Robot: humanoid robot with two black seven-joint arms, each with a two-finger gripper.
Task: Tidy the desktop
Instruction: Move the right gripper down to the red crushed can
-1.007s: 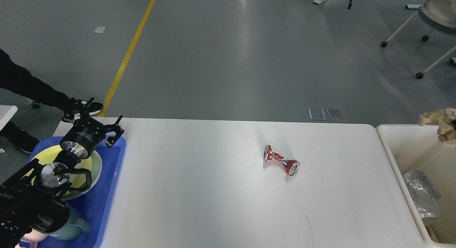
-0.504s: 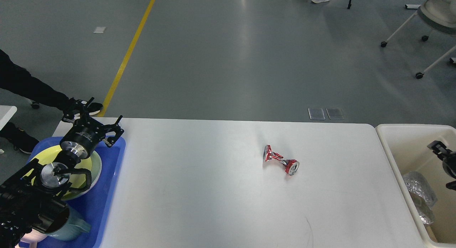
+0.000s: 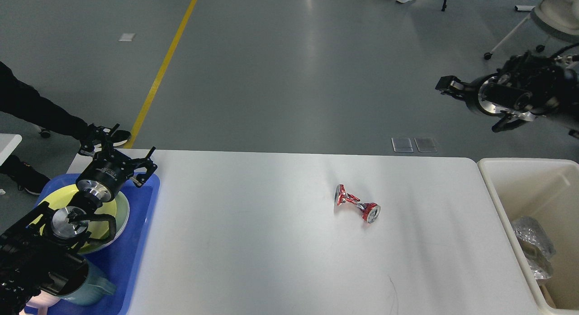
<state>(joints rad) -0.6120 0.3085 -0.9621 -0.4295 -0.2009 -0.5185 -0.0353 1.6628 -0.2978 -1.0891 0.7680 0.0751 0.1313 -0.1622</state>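
The white desktop [image 3: 271, 251] fills the lower view. A crushed red can [image 3: 356, 203] lies on it, right of the middle. My left gripper [image 3: 123, 145] hangs over the far end of the blue tray [image 3: 138, 242] at the left edge, its fingers spread and empty. My right gripper [image 3: 447, 85] is raised high over the floor beyond the table's far right corner, well apart from the can. It is large and dark, and its fingers are open, pointing left.
The blue tray holds a yellow-green plate [image 3: 116, 207] and a teal mug [image 3: 92, 291]. A cream bin [image 3: 495, 193] at the table's right end holds crumpled clear plastic [image 3: 533, 245]. A person's dark leg [image 3: 36, 111] is at the far left.
My right arm held crumpled brown paper over the bin, let it go there, then rose up and left out of the bin. The left arm and the can have not moved.
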